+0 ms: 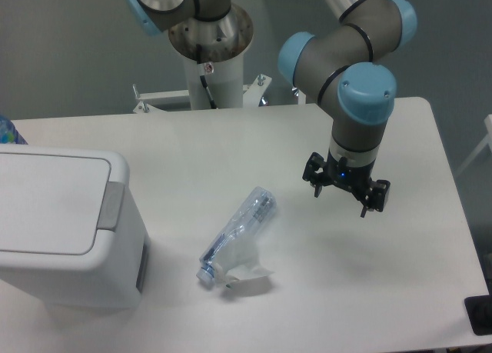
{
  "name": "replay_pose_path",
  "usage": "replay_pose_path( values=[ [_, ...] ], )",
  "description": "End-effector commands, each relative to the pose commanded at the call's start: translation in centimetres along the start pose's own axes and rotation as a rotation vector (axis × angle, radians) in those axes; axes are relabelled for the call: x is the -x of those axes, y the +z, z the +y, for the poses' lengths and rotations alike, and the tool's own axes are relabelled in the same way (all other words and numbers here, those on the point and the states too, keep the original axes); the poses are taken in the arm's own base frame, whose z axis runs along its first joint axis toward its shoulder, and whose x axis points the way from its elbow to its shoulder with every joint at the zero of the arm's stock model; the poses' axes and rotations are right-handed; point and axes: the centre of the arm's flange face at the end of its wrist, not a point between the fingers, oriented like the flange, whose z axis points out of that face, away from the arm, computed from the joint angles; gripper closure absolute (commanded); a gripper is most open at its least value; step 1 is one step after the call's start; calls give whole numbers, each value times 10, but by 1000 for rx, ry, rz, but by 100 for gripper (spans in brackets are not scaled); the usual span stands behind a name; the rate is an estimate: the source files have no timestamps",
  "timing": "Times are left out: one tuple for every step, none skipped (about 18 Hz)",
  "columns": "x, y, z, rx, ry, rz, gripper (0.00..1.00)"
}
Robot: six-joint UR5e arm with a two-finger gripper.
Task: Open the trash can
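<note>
The trash can [61, 230] is a large white boxy bin at the left edge of the table. Its flat white lid [46, 203] lies shut, with a grey push tab [111, 205] on the right rim. My gripper [344, 193] hangs above the table at the right, well apart from the bin. Its two dark fingers [317, 182] point down and stand spread apart, with nothing between them.
A crushed clear plastic bottle [238, 236] with a blue cap lies on the table between the bin and the gripper. The arm's white base column [211, 61] stands at the back edge. A dark object [480, 316] sits at the near right corner.
</note>
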Motion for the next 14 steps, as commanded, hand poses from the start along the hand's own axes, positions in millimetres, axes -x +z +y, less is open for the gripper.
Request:
replay_pose_path(
  values=[
    [0,2,0,3,0,2,0],
    [0,2,0,1,0,3,0],
    [0,1,0,-1,0,2,0],
    [0,0,0,-1,-2,1,0],
    [0,0,-1,-4,-2,2,0],
    [2,-2,-1,-11,-3,0,0],
    [3,-4,-1,-22,-4,-1,0],
    [2,-6,-3,-37,-7,3,0],
    [2,-6,-4,-55,-11,11,0],
    [2,-6,-5,-73,-16,19,0],
    [2,-7,-5,-91,-20,26,0],
    [1,-8,-5,-113,-23,35,0],
    [-1,-8,-6,-136,-25,47,0],
    [0,-9,-6,-157,-31,51,0]
  ],
)
